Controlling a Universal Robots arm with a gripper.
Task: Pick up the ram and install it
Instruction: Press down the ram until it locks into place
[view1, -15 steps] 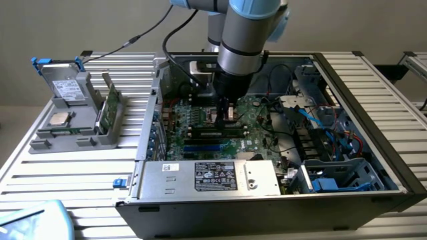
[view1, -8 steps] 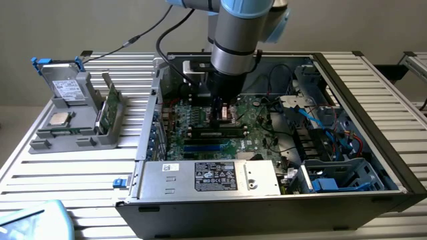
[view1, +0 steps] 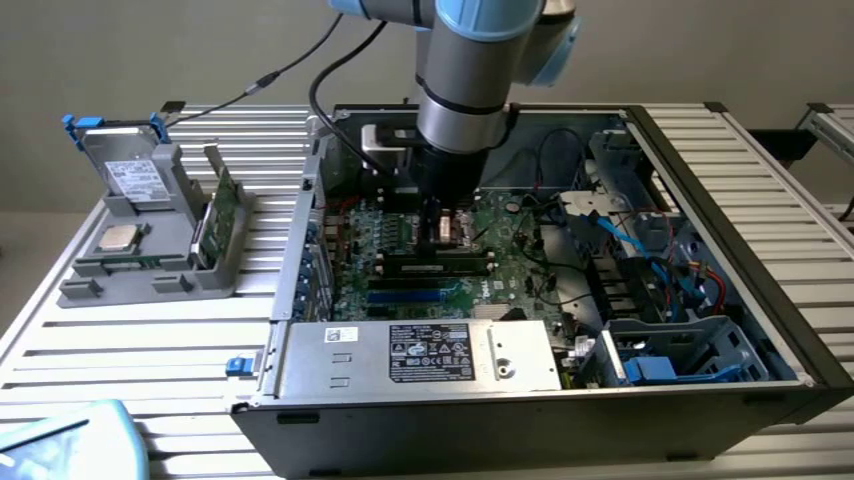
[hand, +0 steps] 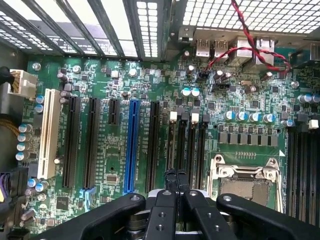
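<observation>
Even, soft overhead light fills both views, casting mild shadow inside the computer case (view1: 747, 330), while bright backlight glares through the case's rear grille (hand: 240, 12) in the wrist view.

A plain grey-beige wall (view1: 160, 50) runs behind at twelve o'clock — a slatted white metal table (view1: 120, 340) fills the foreground, evenly lit.

In the exterior view the arm (view1: 461, 60) runs off the top edge and covers the back of the motherboard (view1: 427, 265). The end effector (view1: 443, 228) is too dark to read there. In the wrist view the processor socket (hand: 245, 182) is partly hidden by the end effector's black links.
</observation>
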